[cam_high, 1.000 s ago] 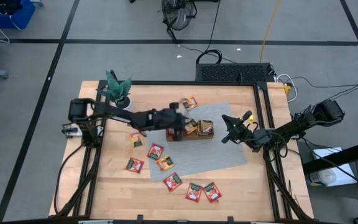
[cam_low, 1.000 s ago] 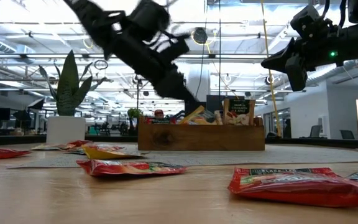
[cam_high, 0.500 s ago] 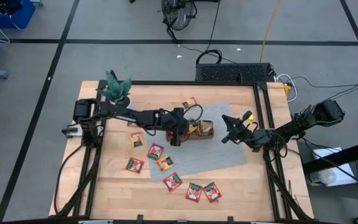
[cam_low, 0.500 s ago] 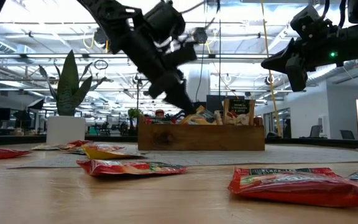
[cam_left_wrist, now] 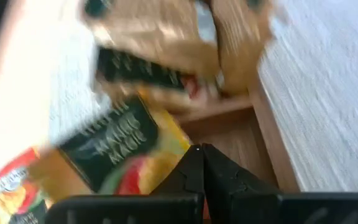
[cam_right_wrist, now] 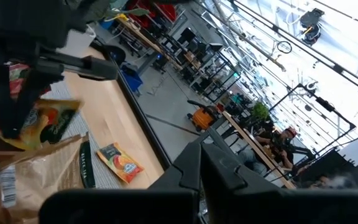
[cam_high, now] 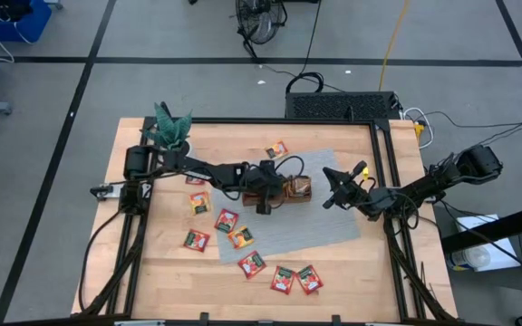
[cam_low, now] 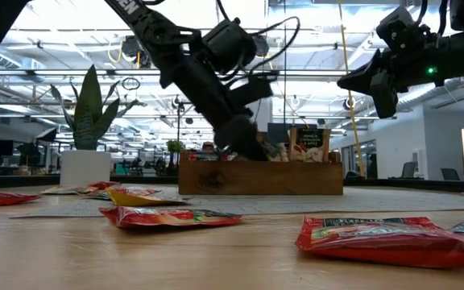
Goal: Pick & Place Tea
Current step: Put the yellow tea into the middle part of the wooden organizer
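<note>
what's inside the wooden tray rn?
Tray holds several upright sachets, yellow and dark-labelled. Left gripper, shut, dips into its middle. The tray wall hides the floor and any grasp.

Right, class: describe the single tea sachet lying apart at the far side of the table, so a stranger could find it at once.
Start at the wooden tray on the grey mat in the middle of the table. Look beyond it, toward the table's far edge: one orange-yellow sachet lies there alone on bare wood, just off the mat. The other loose sachets sit on the tray's left and near side.
</note>
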Tool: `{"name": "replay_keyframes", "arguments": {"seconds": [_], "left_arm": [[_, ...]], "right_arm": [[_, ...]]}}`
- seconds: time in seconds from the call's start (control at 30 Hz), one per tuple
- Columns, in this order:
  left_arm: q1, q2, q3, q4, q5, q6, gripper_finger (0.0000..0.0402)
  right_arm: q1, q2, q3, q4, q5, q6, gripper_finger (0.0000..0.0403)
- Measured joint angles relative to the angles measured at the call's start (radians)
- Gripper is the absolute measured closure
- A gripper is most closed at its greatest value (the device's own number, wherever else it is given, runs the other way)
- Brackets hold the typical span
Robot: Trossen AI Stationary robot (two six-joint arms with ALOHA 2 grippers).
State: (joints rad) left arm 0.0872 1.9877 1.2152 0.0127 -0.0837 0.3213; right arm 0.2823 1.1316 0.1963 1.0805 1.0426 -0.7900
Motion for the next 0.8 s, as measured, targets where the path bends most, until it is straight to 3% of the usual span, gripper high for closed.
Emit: {"name": "replay_keyframes", "arguments": {"seconds": [0.27, 0.37, 0.47, 0.53, 0.7, 0.8], "left_arm": [[-0.018, -0.02, 0.0, 0.027, -0.027, 0.046, 0.0398], [-0.038, -0.067, 0.0, 0.007, -0.092, 0.07, 0.0399], [-0.035, -0.13, 0.0, -0.057, -0.175, -0.018, 0.0385], [-0.006, -0.181, 0.0, -0.115, -0.17, -0.129, 0.0368], [0.131, -0.255, 0.001, -0.26, 0.066, -0.326, 0.0303], [0.205, -0.24, -0.003, -0.245, 0.238, -0.354, 0.0265]], "right_arm": [[0.0, 0.0, 0.0, 0.0, 0.0, -0.003, 0.0403], [0.0, 0.0, 0.0, -0.001, 0.001, -0.006, 0.0403], [0.0, 0.0, 0.0, -0.001, 0.0, -0.007, 0.0403], [0.0, 0.0, 0.0, 0.0, 0.0, -0.007, 0.0403], [0.0, 0.0, 0.0, 0.0, -0.001, -0.003, 0.0403], [0.0, 0.0, 0.0, -0.001, -0.001, 0.008, 0.0403]]}}
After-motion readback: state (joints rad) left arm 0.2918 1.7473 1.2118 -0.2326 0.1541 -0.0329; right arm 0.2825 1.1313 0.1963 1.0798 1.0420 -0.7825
